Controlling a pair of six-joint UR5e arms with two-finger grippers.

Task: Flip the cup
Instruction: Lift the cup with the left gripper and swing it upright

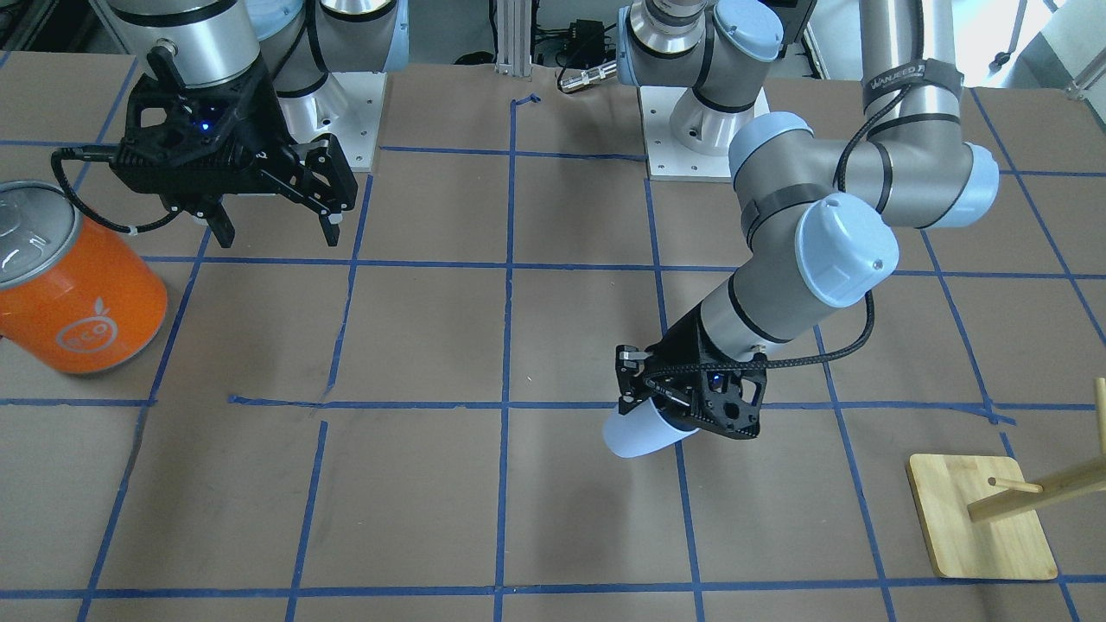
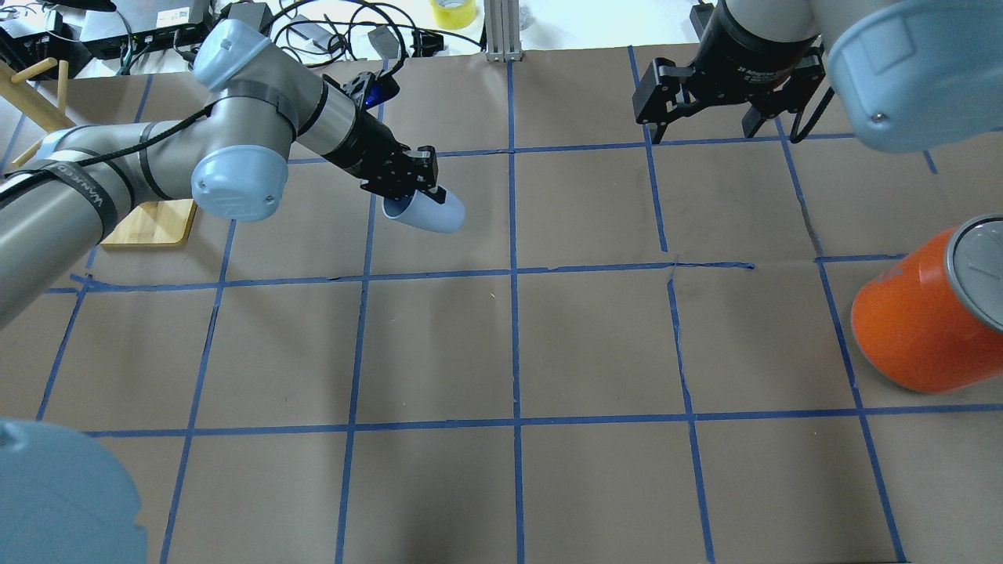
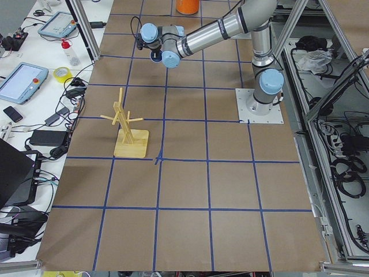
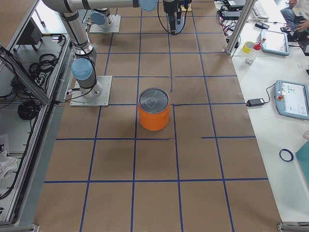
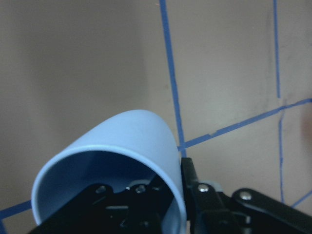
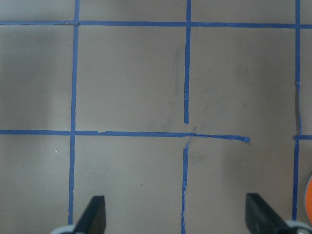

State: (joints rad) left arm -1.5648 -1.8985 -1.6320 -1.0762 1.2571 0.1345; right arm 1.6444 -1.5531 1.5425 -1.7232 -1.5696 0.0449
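The cup is a small pale blue tumbler held on its side, its rounded base pointing away from the gripper. My left gripper is shut on its rim, one finger inside and one outside. The overhead view shows the cup in the left gripper left of the table's middle line. The left wrist view shows the cup's open mouth and blue inside. It does not touch the table. My right gripper is open and empty, hanging above the table near its base, with both fingers apart in its wrist view.
A large orange can with a silver lid stands at the table's right end, also in the overhead view. A wooden peg rack on a square base stands at the left end. Blue tape lines grid the brown table.
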